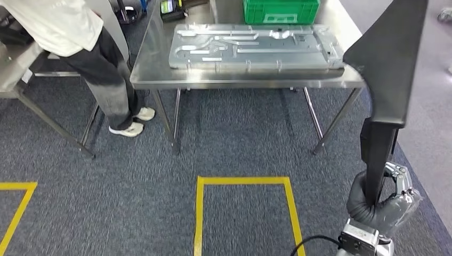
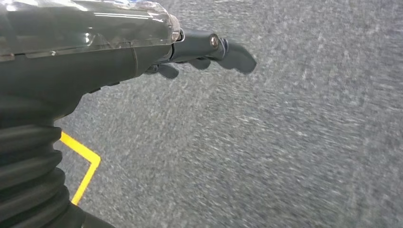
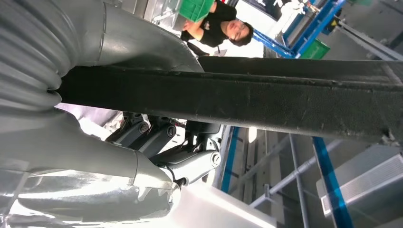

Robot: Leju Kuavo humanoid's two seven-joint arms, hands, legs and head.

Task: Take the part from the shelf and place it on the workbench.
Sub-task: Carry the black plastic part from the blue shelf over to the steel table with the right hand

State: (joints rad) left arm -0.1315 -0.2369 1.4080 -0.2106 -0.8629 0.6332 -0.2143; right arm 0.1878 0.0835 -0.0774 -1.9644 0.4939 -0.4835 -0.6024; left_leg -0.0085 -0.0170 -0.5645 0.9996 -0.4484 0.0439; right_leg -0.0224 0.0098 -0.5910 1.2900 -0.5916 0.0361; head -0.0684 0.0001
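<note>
My right hand [image 1: 385, 197] grips a long black part [image 1: 392, 64] by its lower end, low at the right of the head view. The part stands upright and widens toward its top, reaching past the frame. In the right wrist view the same black part [image 3: 266, 97] crosses the picture with my right hand [image 3: 161, 142] wrapped under it. The steel workbench [image 1: 160, 69] stands ahead and carries a large grey metal panel [image 1: 256, 48]. My left hand [image 2: 199, 47] hangs over the carpet, its fingers loosely bent and holding nothing.
A person in a white top and dark trousers [image 1: 101, 69] stands at the workbench's left corner. A green crate [image 1: 281, 10] sits at the bench's back. Yellow floor tape [image 1: 245, 181] marks a box on the grey carpet before me. Another person [image 3: 223, 28] appears in the right wrist view.
</note>
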